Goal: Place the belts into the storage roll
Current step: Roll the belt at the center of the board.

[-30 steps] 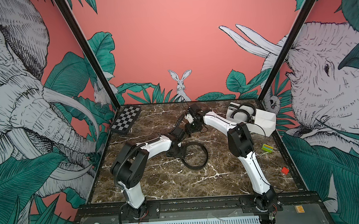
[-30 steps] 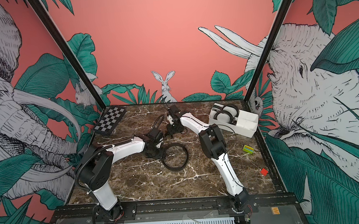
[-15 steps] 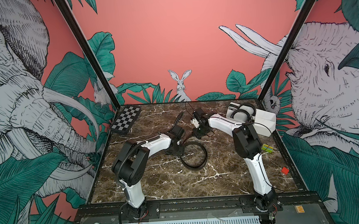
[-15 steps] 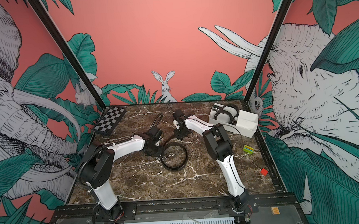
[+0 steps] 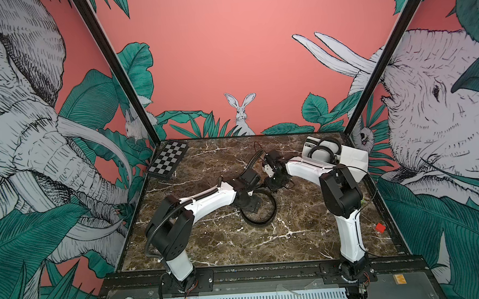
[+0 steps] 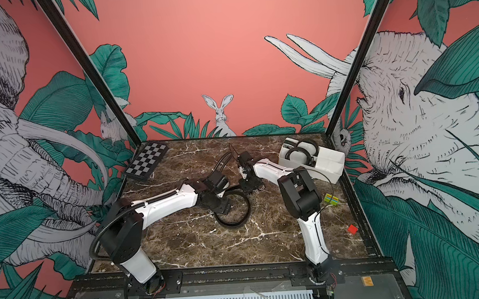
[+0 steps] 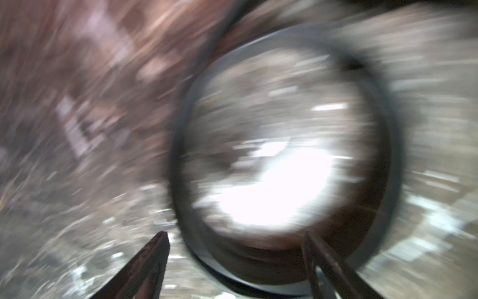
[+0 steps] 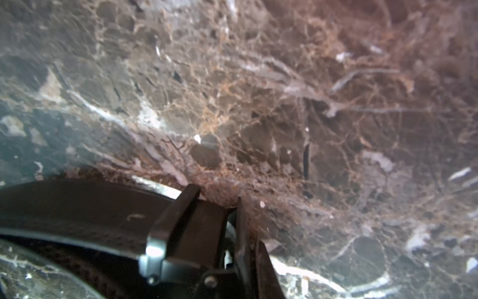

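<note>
One black belt [image 5: 260, 213] lies coiled in a loop on the marble mid-table, blurred in the left wrist view [image 7: 284, 64]. My left gripper [image 5: 251, 206] hangs low over the loop's far-left side, open; in its wrist view the gripper [image 7: 234, 236] straddles the loop's rim without gripping it. My right gripper [image 5: 274, 182] is down at the loop's far side, shut on the belt [image 8: 77, 212] close to its metal buckle [image 8: 155, 255]. The white storage roll [image 5: 354, 157] stands at the back right with two coiled belts [image 5: 319, 152] inside.
A black-and-white checkerboard [image 5: 168, 160] leans at the back left corner. A red block [image 5: 380, 227] and a green-yellow block [image 6: 331, 200] lie near the right edge. Black frame posts rise at both back corners.
My right gripper came down from the back toward the loop and shut on the belt by the buckle. My left gripper opened wider over the loop.
</note>
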Available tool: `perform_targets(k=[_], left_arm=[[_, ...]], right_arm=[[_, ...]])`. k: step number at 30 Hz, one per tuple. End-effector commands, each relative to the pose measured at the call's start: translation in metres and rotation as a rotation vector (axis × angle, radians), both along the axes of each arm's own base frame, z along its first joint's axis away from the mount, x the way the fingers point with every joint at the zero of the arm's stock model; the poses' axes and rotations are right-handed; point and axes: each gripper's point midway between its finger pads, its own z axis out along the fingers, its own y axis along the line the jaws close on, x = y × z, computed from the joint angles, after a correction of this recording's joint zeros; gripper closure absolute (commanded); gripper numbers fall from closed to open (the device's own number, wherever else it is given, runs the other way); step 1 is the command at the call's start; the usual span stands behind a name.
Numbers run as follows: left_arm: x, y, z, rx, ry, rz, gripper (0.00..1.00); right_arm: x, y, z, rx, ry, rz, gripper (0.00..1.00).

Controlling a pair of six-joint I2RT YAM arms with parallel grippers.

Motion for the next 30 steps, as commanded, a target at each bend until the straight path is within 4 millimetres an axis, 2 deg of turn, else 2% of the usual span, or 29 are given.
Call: perform_targets(k=[1, 3, 6, 18, 25, 30], left_arm=[[-0.017, -0.033, 0.021, -0.085, 0.004, -0.139, 0.18], [-0.03, -0.049, 0.014, -0.119, 0.051, -0.214, 0.2], [-0.04, -0.058, 0.006, -0.11, 0.08, -0.271, 0.26], [-0.046, -0.063, -0.026, -0.095, 0.138, -0.273, 0.49], [-0.051, -0.068, -0.03, -0.109, 0.16, -0.284, 0.53], [-0.058, -0.065, -0.042, -0.085, 0.187, -0.282, 0.53]], right_arm=[[-0.016, -0.01, -0.004, -0.018, 0.053, -0.021, 1.0], [-0.017, -0.01, -0.005, -0.01, 0.057, -0.027, 1.0], [-0.017, -0.012, -0.006, -0.005, 0.061, -0.035, 1.0], [-0.017, -0.015, -0.011, 0.009, 0.073, -0.054, 1.0], [-0.018, -0.017, -0.014, 0.011, 0.08, -0.059, 1.0], [-0.016, -0.018, -0.015, 0.011, 0.08, -0.068, 1.0]])
